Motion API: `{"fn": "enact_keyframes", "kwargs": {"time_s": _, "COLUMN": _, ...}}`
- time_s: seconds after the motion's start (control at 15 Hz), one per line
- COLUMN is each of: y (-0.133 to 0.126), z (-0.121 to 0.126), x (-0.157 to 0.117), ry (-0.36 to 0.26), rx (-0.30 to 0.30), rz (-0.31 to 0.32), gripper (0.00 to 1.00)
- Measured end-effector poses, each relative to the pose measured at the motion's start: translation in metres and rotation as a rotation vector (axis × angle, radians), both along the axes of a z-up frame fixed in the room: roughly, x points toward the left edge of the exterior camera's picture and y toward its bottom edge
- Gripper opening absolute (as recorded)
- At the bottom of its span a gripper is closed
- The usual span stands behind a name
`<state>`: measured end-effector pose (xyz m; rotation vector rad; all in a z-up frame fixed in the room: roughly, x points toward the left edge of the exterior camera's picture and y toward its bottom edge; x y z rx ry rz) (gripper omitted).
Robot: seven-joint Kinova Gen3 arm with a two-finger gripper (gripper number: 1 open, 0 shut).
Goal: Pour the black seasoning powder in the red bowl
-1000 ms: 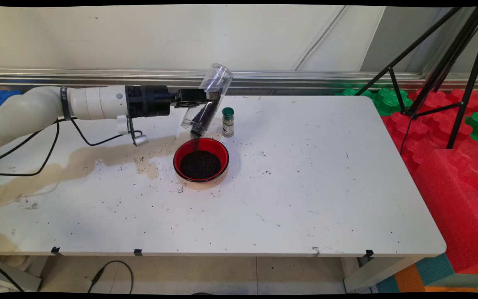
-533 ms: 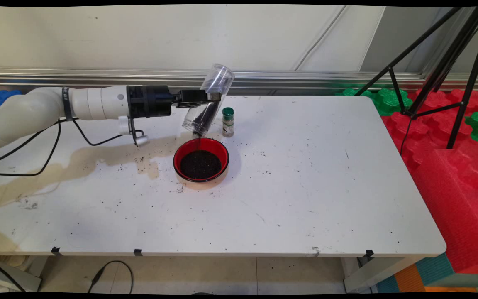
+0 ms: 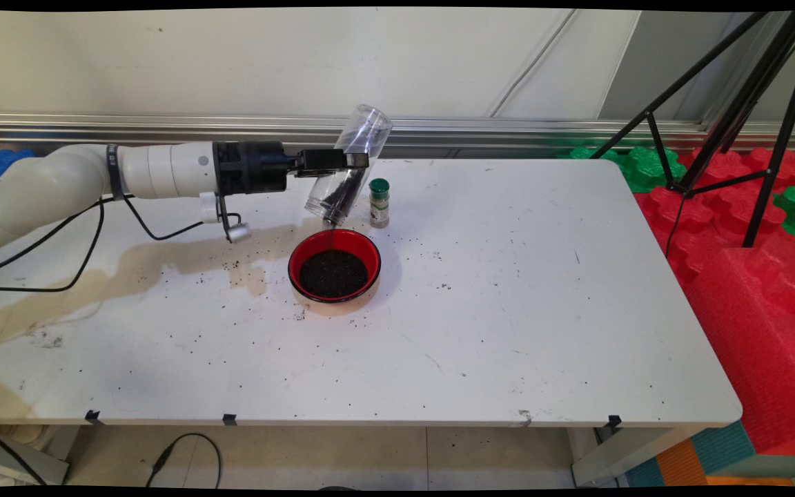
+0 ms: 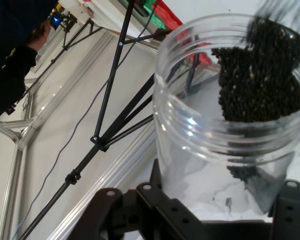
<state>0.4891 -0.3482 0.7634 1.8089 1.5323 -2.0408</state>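
Clear jar (image 3: 348, 178) tipped mouth-down over the red bowl (image 3: 335, 266), gripped at mid-body by the gripper (image 3: 356, 161).

The jar hangs above the bowl's far rim, slanting with its base up toward the wall and its mouth low; dark grains (image 4: 260, 80) are heaped near the mouth, and a thin dark stream falls from it into the bowl, which already holds a dark layer of the same grains. The black fingers (image 4: 290, 205) are clenched on the jar's sides, the arm reaching in level from the left. A small green-capped spice bottle (image 3: 379, 203) stands upright just beside the jar's mouth, behind the bowl. Stray grains and a brownish stain mark the white table (image 3: 508, 310).
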Motion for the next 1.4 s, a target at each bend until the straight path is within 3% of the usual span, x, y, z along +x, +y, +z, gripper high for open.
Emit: {"fn": "enact_keyframes", "kwargs": {"time_s": 1.4, "y": -0.0032, "z": 0.0035, "x": -0.0024, "ry": -0.086, "rx": -0.152, "rz": -0.068, "gripper": 0.0}}
